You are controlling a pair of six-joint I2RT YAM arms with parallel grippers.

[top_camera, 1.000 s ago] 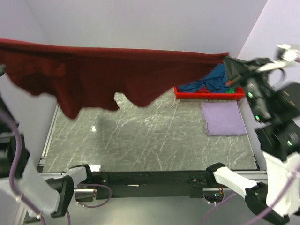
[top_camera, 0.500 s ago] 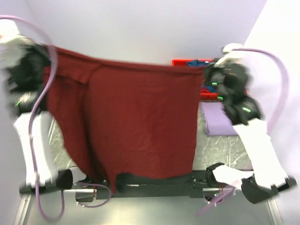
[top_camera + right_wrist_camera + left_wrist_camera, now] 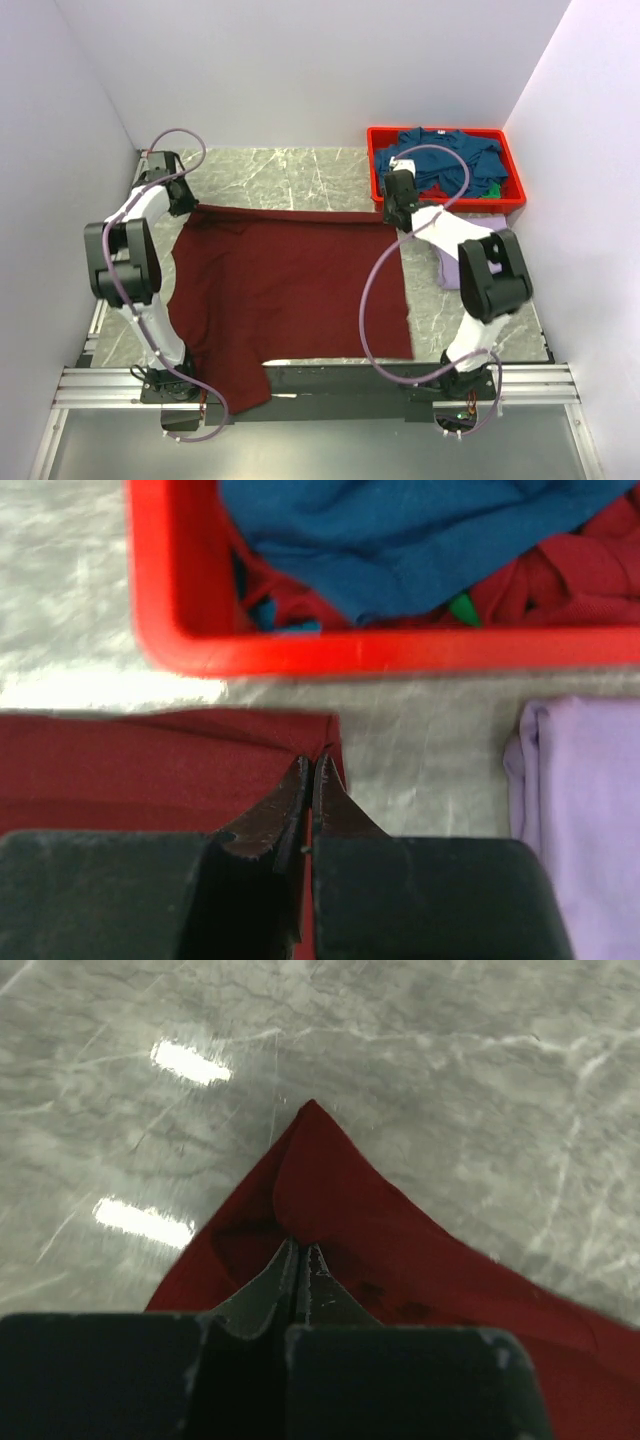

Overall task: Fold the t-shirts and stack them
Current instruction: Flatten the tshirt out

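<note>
Stretching away beneath both pincers, the grey marble table (image 3: 300, 175) is being covered across its middle by the maroon t-shirt (image 3: 290, 290). The shirt is being held flat between the two arms, its far edge running in a straight line from one pincer to the other. Behind the pincers, toward the arm bases, the shirt's near hem is being let spill over the table's front rail (image 3: 330, 378) on the left arm's side.

Just ahead of the right pincer (image 3: 312, 765), the red bin (image 3: 300, 655) is being shown close by. It is apart from the maroon cloth, with a strip of bare marble lying between. Inside it, the teal-blue shirts (image 3: 420, 540) are being shown in a loose heap over some red cloth (image 3: 560, 590) and a scrap of green (image 3: 460, 608). To the right of that same pincer, the lavender t-shirt (image 3: 580, 810) is being seen folded on the marble, near but not touching the maroon corner.

The right pincer is being held clenched on the maroon t-shirt's far right corner, its dark fingers pressed together on the cloth's edge. The left pincer (image 3: 300, 1252) is likewise being held clenched, grasping the far left corner. There the cloth is being puckered at the fingertips, its pointed tip lying on the marble just ahead of them.
</note>
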